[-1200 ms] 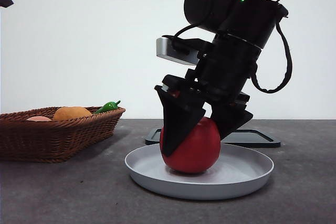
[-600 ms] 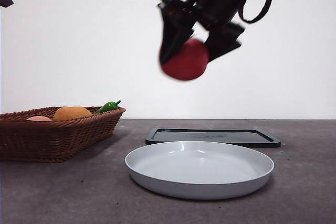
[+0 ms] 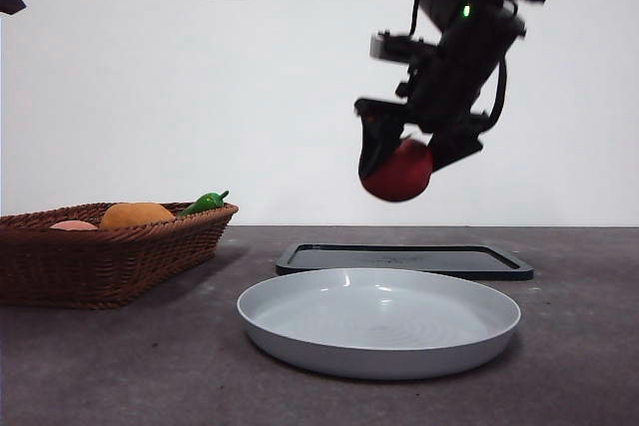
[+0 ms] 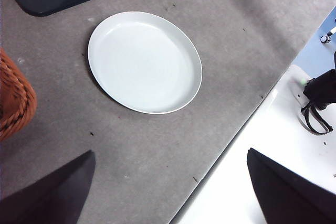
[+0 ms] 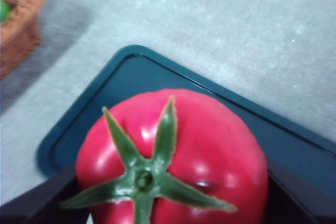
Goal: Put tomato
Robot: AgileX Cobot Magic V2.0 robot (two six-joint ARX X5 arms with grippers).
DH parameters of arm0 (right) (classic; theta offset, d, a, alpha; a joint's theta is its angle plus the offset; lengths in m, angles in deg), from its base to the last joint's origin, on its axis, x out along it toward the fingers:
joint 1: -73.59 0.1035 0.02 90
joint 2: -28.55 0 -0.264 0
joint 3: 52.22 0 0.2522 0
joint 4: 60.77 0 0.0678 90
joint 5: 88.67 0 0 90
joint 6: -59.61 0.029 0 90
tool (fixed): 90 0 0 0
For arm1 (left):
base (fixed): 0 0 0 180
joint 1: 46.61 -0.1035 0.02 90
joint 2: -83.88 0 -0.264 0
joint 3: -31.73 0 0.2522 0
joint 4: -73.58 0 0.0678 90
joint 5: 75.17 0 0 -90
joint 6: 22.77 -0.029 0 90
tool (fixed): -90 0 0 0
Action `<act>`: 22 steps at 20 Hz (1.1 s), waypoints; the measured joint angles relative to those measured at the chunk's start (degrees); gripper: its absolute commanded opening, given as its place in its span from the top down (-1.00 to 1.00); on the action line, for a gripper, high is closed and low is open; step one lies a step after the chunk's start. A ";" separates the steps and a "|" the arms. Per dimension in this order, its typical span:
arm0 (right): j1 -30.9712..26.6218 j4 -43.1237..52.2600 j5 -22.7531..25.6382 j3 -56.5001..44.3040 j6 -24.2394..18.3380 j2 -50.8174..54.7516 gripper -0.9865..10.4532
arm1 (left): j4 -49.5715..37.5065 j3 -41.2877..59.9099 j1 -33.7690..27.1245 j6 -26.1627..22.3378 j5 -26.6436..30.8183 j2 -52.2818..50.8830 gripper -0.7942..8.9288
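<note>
The glossy red tomato (image 3: 398, 171) with its green star-shaped stem (image 5: 144, 177) hangs in the air, with my right gripper (image 3: 404, 162) shut on it. It is held above the dark tray (image 3: 404, 258), behind the grey plate (image 3: 379, 321). In the right wrist view the tomato (image 5: 210, 156) fills the picture over the tray (image 5: 131, 77). My left gripper (image 4: 168, 192) is open and high above the table, looking down on the plate (image 4: 144, 61), which has nothing in it.
A wicker basket (image 3: 100, 256) at the left holds an orange fruit (image 3: 137, 214), a green pepper (image 3: 205, 203) and a pinkish fruit (image 3: 73, 225). The table's edge (image 4: 236, 135) runs near the plate in the left wrist view.
My right gripper lifted the tomato off the grey plate, rose high, then moved right, back and lower, over the dark tray. The plate now holds nothing.
</note>
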 measured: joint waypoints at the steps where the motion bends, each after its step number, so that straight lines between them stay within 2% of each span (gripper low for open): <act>1: -0.35 0.50 -0.35 0.52 0.02 -1.68 0.44 | 0.02 0.00 0.00 0.02 0.00 0.00 -0.12; 7: -1.09 4.90 -0.59 1.49 0.04 -8.66 0.44 | 0.02 0.00 0.00 0.00 -0.02 0.00 -0.12; 14: -1.11 5.99 -0.61 1.75 0.07 -10.97 0.44 | 0.15 0.00 0.00 0.02 -0.02 0.02 -0.12; 17: -1.14 5.62 -0.76 1.79 0.11 -10.97 0.17 | 0.24 -0.02 0.00 0.02 -0.02 0.02 -0.12; 19: -1.14 5.20 -1.73 1.81 0.52 -10.97 0.14 | 0.24 0.00 0.00 0.02 -0.02 0.02 -0.12; 22: -1.11 5.01 -1.84 1.81 1.16 -10.97 -0.06 | 0.24 0.00 0.00 0.02 -0.02 0.02 -0.12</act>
